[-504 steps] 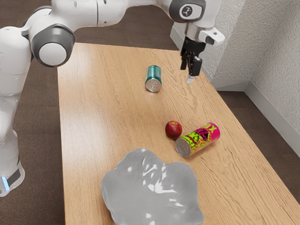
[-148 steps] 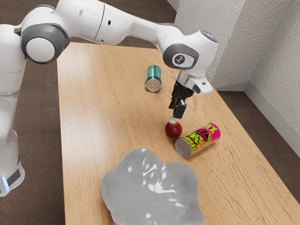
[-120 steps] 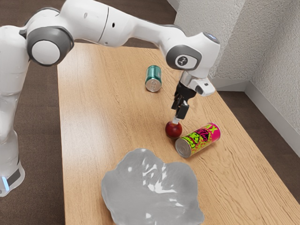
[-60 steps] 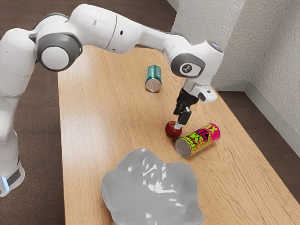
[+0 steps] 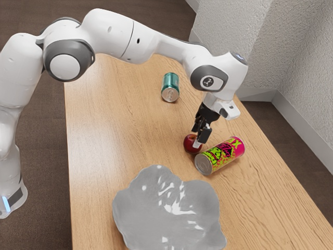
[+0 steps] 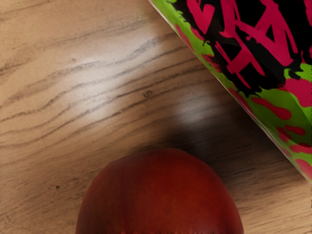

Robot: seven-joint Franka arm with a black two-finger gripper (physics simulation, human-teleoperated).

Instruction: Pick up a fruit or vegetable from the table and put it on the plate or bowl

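So the tool [image 5: 200, 137] is right down on the apple [image 5: 189, 146], coming in from about 1 o'clock of it and covering its upper right part. Only the lower left of the red fruit shows from the side. Honestly I can't tell whether the tool is apart or clamped on the apple; from this angle the black bits just overlap the fruit.

The apple sits on the tabletop [image 5: 114, 130], not on the plate. From the hand camera the apple [image 6: 158, 195] is a big dark red dome right under the hand, cut off by the frame so you only get its top half. There's a dark shadow on the wood [image 6: 73, 97] beside it.

The pink and green can [image 5: 219, 154] lies on its side at roughly 4 o'clock of the apple, just beside it, silver end pointing toward the plate. I can't say whether the two actually touch. In the hand camera that can [image 6: 253, 63] runs off the frame too, so only a slice of its splashy print shows, and the lettering isn't readable.

The grey plate [image 5: 166, 213], wavy edged, is at about 7 o'clock of the apple, near but apart, with its near rim cut off by the picture. A teal can [image 5: 170, 86] lies on its side at 11 o'clock, well apart from the rest.
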